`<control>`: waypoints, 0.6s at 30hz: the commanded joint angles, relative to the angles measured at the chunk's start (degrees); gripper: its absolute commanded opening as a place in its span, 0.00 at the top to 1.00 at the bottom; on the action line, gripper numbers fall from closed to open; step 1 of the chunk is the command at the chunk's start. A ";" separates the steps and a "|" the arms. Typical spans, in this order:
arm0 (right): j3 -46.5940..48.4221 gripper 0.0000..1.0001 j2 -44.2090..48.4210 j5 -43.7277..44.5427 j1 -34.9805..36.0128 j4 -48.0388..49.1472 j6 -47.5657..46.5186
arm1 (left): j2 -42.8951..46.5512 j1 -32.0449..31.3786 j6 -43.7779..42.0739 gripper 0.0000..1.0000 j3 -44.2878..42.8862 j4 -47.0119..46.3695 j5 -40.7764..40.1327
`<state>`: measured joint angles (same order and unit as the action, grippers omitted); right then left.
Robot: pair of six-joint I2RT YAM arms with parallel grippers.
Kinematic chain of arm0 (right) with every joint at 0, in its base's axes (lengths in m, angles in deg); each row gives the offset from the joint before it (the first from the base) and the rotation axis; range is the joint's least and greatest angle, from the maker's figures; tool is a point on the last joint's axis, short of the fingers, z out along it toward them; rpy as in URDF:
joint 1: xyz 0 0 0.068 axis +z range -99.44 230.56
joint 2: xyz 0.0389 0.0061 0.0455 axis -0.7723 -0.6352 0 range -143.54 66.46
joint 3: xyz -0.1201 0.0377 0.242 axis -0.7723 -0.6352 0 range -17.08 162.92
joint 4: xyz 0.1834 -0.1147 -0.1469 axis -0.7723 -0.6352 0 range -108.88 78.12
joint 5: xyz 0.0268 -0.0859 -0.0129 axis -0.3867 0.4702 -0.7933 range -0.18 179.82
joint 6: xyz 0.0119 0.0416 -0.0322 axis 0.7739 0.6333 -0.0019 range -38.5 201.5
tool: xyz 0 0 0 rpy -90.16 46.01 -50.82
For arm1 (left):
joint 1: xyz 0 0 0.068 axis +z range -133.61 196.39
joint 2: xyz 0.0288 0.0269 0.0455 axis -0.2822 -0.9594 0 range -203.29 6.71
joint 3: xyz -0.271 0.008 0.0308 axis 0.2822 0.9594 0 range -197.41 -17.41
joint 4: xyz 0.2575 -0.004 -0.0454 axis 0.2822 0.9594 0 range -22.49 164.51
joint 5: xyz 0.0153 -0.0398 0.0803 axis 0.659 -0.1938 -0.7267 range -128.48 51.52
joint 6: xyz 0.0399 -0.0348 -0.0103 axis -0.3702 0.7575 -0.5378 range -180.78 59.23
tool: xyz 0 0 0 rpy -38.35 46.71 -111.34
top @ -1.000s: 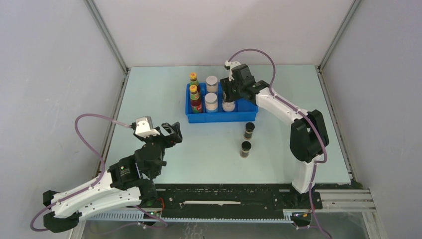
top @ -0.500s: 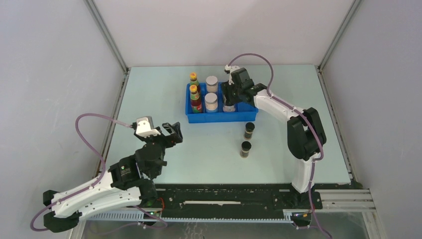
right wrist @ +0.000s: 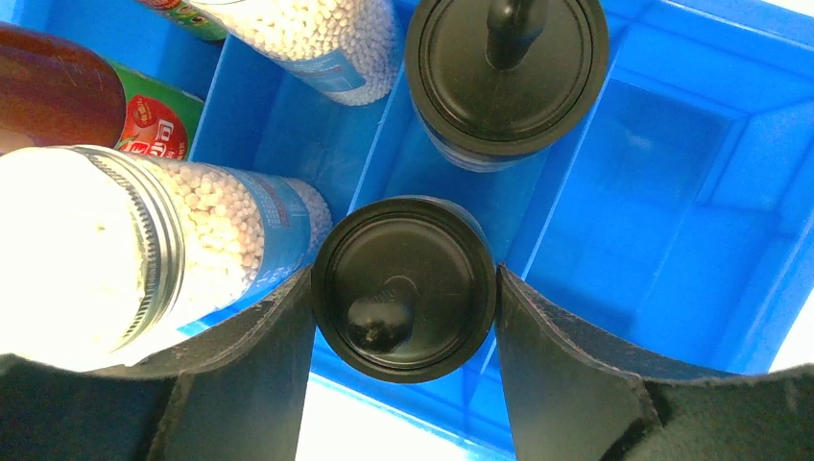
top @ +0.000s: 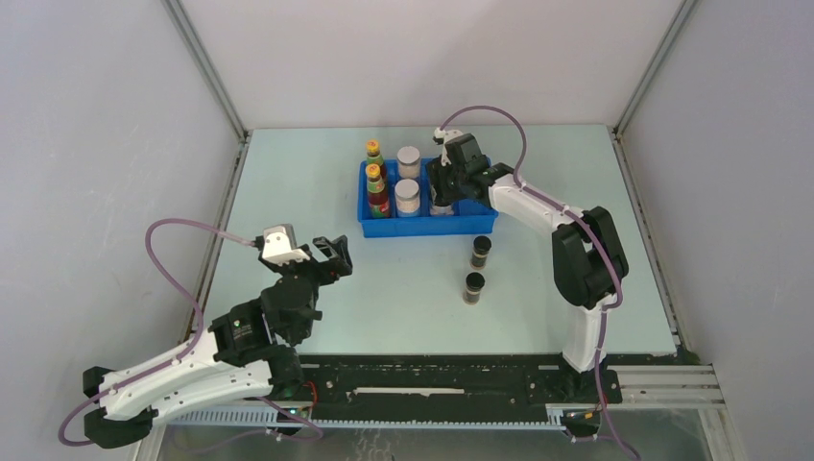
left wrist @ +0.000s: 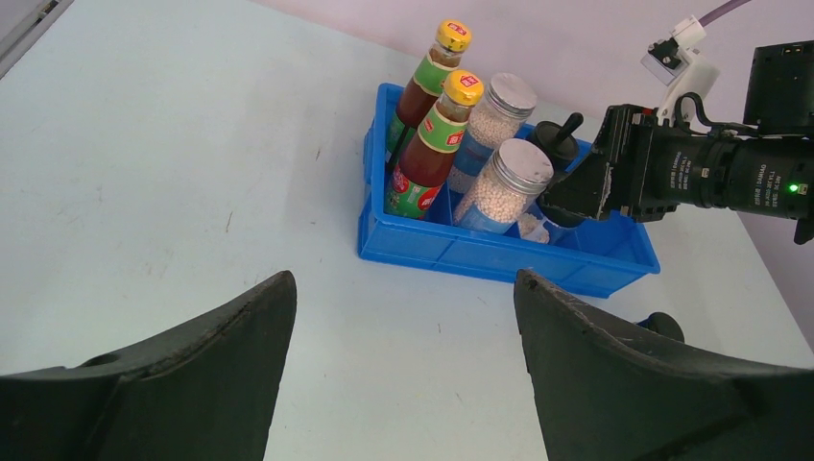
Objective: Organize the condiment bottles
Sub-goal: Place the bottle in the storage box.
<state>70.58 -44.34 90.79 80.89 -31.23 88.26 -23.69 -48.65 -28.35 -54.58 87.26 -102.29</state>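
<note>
1. Right gripper (right wrist: 403, 279): its fingers press on opposite sides of the round lid of a pale, black-lidded plastic jar (right wrist: 403, 303). It is clamped on the jar over the near compartment, third column from the left, of the blue plastic divided tray (right wrist: 672, 144). The tray stands toward the far edge of the bench (top: 317, 192).
2. Whether the jar's base rests on the tray floor cannot be told. The sound course is to lower it straight, clear of the dividers, and part the fingers only once it stands.
3. Neighbours: a silver-lidded, blue-banded jar of white beads (right wrist: 115, 250) stands one column to the left, and a second black-lidded jar (right wrist: 506, 72) stands behind. A vertical withdrawal should avoid nudging them.
4. Left gripper (left wrist: 403, 283): fingers apart, empty, above the bench's near-left area.
5. Two tiny dark vials (top: 481, 252) stand on the bench near the tray's near wall, not yet placed.
</note>
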 commanded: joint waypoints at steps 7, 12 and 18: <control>-0.56 0.31 0.19 -0.31 -0.44 3.28 1.21 | 0.06 -0.27 0.14 0.12 0.69 -1.15 -0.11; -0.26 0.11 0.71 -0.36 -0.40 3.27 1.04 | -0.06 -0.26 0.44 0.12 0.82 -0.85 -0.17; 1.19 0.05 1.32 -0.32 -0.44 2.38 0.63 | -0.21 -0.27 0.30 0.12 0.72 -0.86 -0.33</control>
<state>70.23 -44.34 90.79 80.85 -29.66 88.88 -23.66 -48.65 -28.24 -54.58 87.30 -102.27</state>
